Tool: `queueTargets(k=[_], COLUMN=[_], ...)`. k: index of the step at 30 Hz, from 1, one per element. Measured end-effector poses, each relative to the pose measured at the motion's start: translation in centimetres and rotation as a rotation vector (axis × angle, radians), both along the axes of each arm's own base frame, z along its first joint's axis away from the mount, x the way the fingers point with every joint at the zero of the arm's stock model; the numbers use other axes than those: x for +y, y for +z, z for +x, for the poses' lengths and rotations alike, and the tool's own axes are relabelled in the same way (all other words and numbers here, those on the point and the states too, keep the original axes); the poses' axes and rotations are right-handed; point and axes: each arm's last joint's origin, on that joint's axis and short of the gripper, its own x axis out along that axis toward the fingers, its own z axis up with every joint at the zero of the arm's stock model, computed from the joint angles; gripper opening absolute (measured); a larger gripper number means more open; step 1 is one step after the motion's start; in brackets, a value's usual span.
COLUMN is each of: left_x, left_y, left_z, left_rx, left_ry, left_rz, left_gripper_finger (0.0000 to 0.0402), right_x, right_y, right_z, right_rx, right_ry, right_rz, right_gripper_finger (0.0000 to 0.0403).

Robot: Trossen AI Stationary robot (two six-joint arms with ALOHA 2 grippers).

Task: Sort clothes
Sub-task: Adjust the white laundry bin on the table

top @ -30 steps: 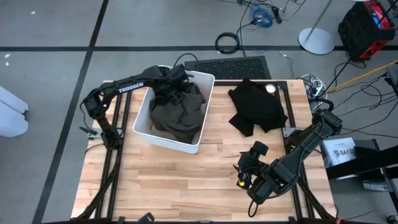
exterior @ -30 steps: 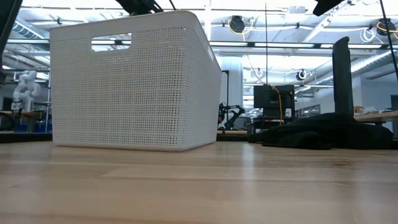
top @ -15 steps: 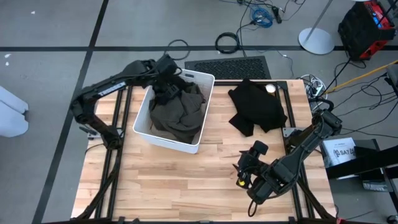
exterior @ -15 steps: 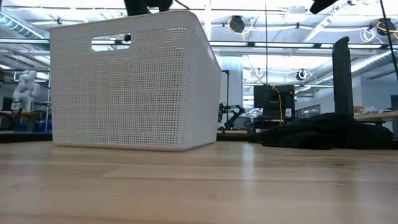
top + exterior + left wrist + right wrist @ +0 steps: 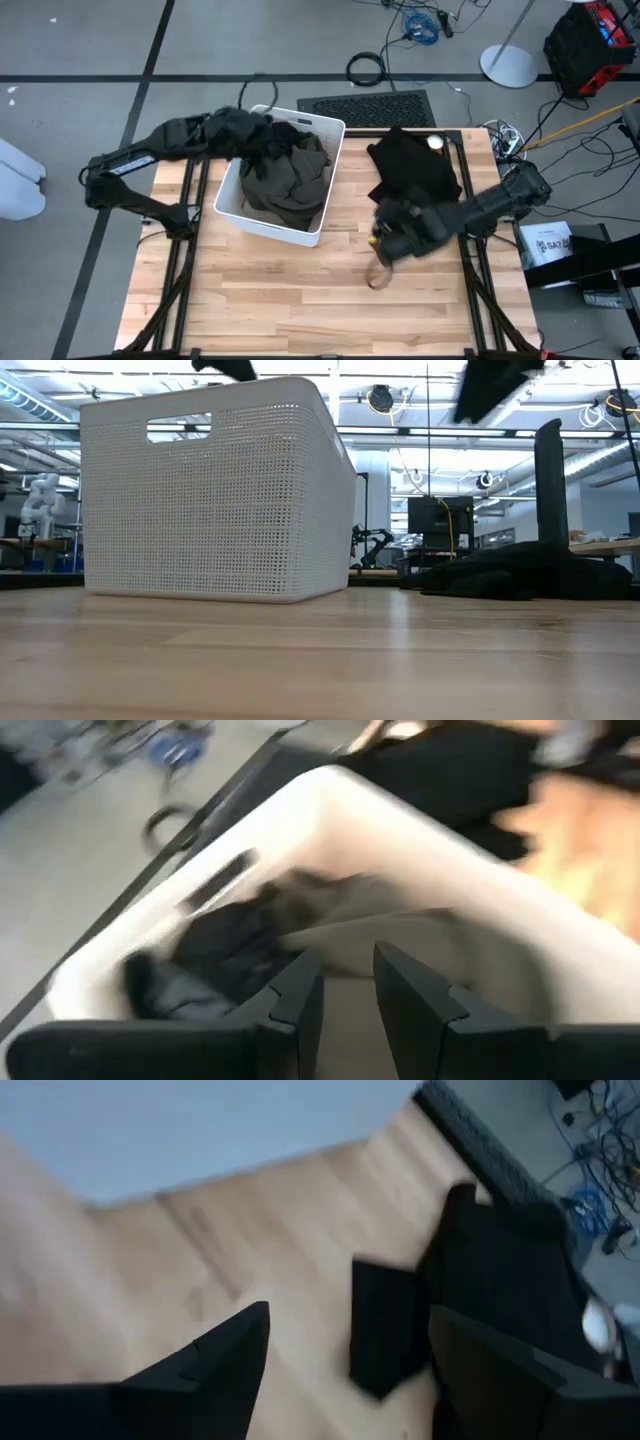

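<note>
A white plastic bin (image 5: 325,200) stands at the table's far left. It holds a large olive garment (image 5: 290,185) and a black garment (image 5: 290,135) in its far corner. Both also show in the left wrist view, olive (image 5: 400,935) and black (image 5: 215,945). Another black garment (image 5: 415,170) lies flat on the table at the far right; it shows in the right wrist view too (image 5: 500,1270). My left gripper (image 5: 252,125) hovers over the bin's far left rim, its fingers a little apart and empty (image 5: 345,965). My right gripper (image 5: 383,235) is open and empty (image 5: 350,1315), just near of the black garment.
Bare wood (image 5: 270,290) covers the table's near half. A black mat (image 5: 365,105) lies beyond the far edge. In the low view the bin (image 5: 215,490) stands at the left and the black garment (image 5: 520,575) at the right, in front of a dark post (image 5: 550,485).
My left gripper has risen out of the bin and drawn back toward the table's far left corner. My right gripper has swung from the near right part of the table toward the far edge, up to the black garment. The clothes lie as before.
</note>
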Motion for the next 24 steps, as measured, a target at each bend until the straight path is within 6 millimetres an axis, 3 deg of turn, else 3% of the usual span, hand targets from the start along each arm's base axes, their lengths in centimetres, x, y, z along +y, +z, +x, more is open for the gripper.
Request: queueTargets(k=[4, 7, 13, 19, 24], left_x=[-3.9, -7.1, -13.5, -18.6, -21.0], left_y=[-0.1, -0.4, -0.6, -2.3, -3.7], left_z=[0.7, 1.1, 0.4, 0.9, 1.3], left_rx=[-0.058, -0.064, -0.094, -0.084, -0.068], left_ry=[-0.138, -0.21, -0.262, -0.283, -0.277], left_rz=[-0.021, -0.003, 0.076, 0.133, 0.187], left_gripper_finger=[0.0099, 0.0099, 0.0099, 0.0099, 0.0099], right_x=[-4.0, -7.3, -13.6, -18.3, -20.9], right_y=[0.2, 0.5, 0.6, -0.2, -1.9], right_z=[2.8, 4.4, 5.0, 7.8, 8.4], right_rx=[-0.021, -0.041, -0.008, -0.175, -0.152], right_ry=[0.036, 0.05, 0.011, 0.122, 0.078], right_rz=[-0.011, 0.002, -0.002, 0.099, 0.128], right_gripper_finger=[0.0241, 0.02, 0.0024, 0.0002, 0.0])
